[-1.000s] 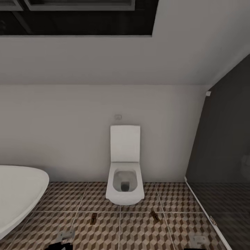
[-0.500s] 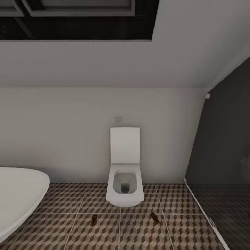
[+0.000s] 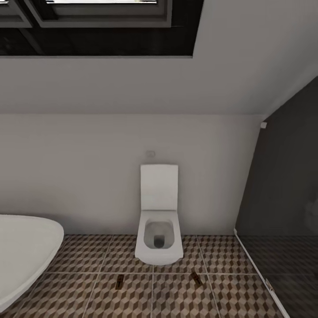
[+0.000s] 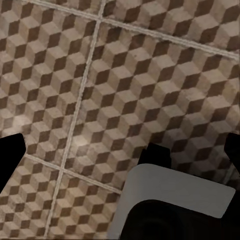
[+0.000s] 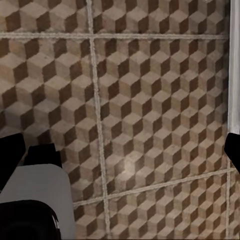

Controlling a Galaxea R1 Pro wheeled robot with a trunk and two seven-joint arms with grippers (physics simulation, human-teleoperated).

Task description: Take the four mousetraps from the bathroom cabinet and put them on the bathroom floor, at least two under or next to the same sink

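View: our head camera has tilted up since a second ago, dropping the arms below the frame.
Mousetraps: two (image 3: pixel 119 281) (image 3: pixel 196 278) lie on the bathroom floor (image 3: pixel 176 296), flanking the toilet (image 3: pixel 159 240).
Hands: left hand (image 4: pixel 120 150) and right hand (image 5: pixel 120 150) spread wide, empty.
Meaning: we judge the traps need a sink nearby.

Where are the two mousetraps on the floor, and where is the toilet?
left mousetrap (image 3: pixel 119 281): head view, middle of its top face.
right mousetrap (image 3: pixel 196 278): head view, middle of its top face.
toilet (image 3: pixel 159 254): head view, front of the bowl.
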